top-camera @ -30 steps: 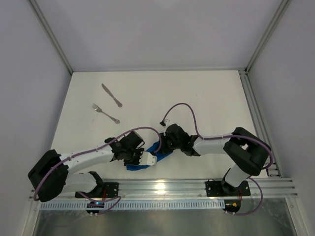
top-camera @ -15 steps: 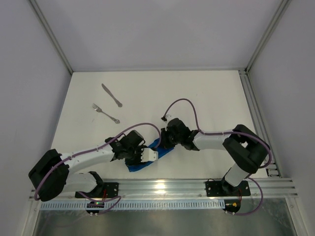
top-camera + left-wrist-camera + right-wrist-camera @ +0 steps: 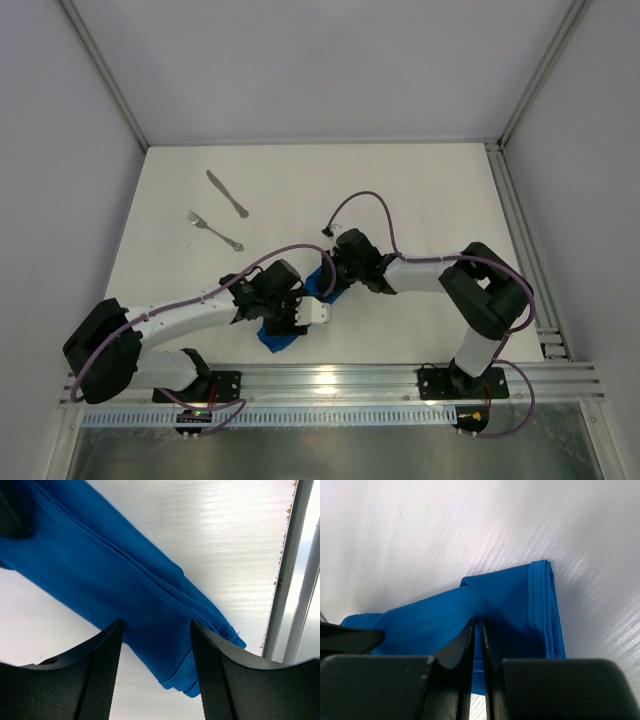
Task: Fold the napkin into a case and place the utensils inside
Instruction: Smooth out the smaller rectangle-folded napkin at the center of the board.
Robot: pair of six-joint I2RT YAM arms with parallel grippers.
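Note:
The napkin (image 3: pixel 277 339) lies as a narrow, folded bright blue strip near the table's front, running diagonally from near left to far right. My left gripper (image 3: pixel 288 320) hovers over its near end, open, with the cloth (image 3: pixel 125 580) showing between its spread fingers. My right gripper (image 3: pixel 326 276) is shut on a raised pinch of the cloth (image 3: pixel 520 595) at the strip's far end. The silver knife (image 3: pixel 228 194) and fork (image 3: pixel 214 231) lie apart on the table at the far left, away from both grippers.
A metal rail (image 3: pixel 330 380) runs along the table's near edge, close to the napkin's near end, and it also shows in the left wrist view (image 3: pixel 295 580). Frame posts and side walls bound the white table (image 3: pixel 420 190).
My right gripper has moved away from me with the cloth pinched, stretching the strip longer and steeper. My left gripper has shifted slightly right over the near end.

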